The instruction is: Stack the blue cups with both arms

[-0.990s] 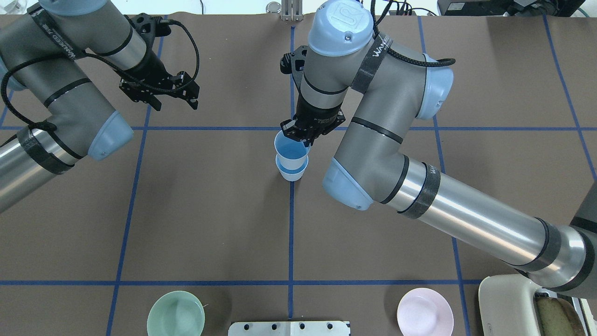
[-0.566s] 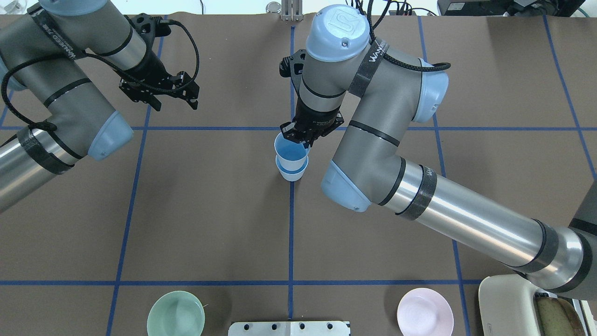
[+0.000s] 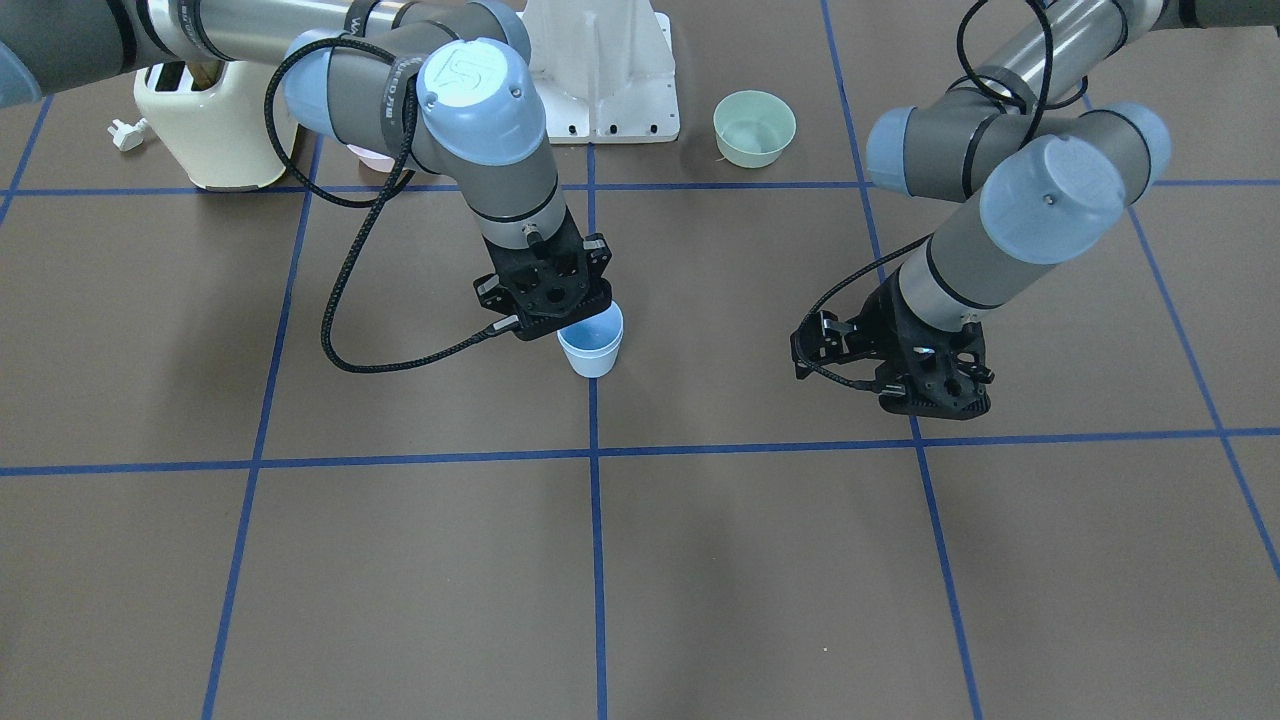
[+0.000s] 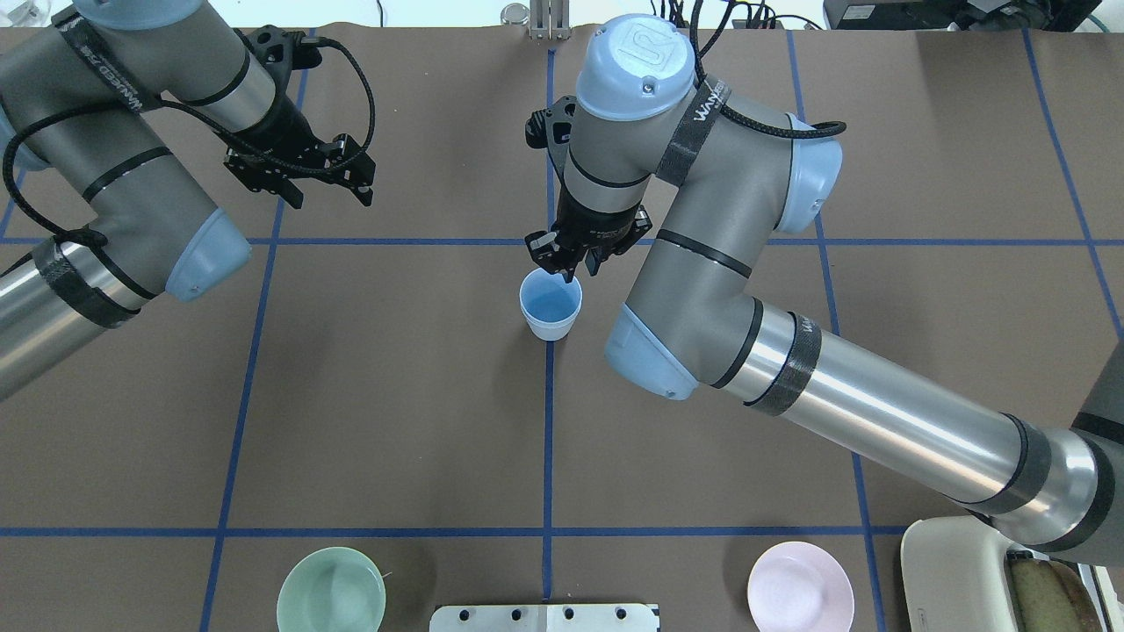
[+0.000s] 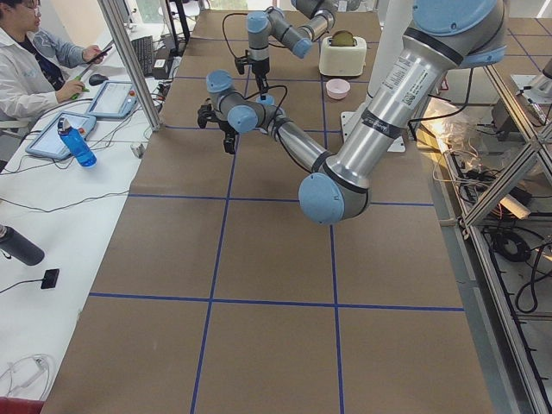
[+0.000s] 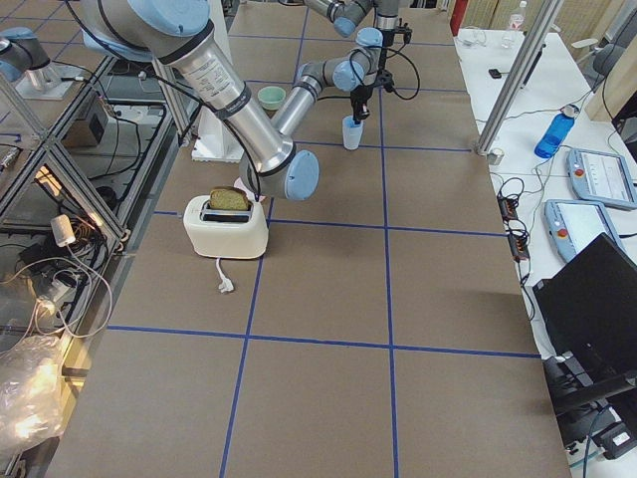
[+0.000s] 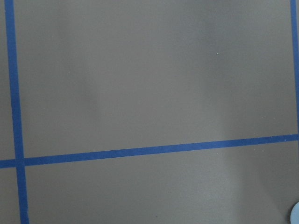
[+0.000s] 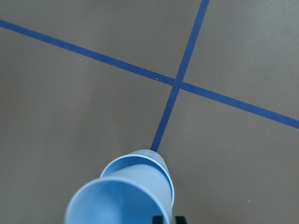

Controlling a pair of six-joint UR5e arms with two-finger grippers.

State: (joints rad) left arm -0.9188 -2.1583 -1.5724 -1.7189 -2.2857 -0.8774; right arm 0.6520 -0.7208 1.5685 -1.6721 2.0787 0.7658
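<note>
Two pale sky-blue tapered plastic cups (image 4: 551, 309), nested, stand on the central blue tape line (image 4: 548, 439), reachable from either side. My right gripper (image 4: 566, 266) sits at their far rim; it is opening to let go. My left gripper (image 4: 331, 198) hangs spread and empty, well clear of the stack.

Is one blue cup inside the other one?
Yes, inside. The blue cups sit nested, upright: the right wrist view shows two overlapping rims.
</note>
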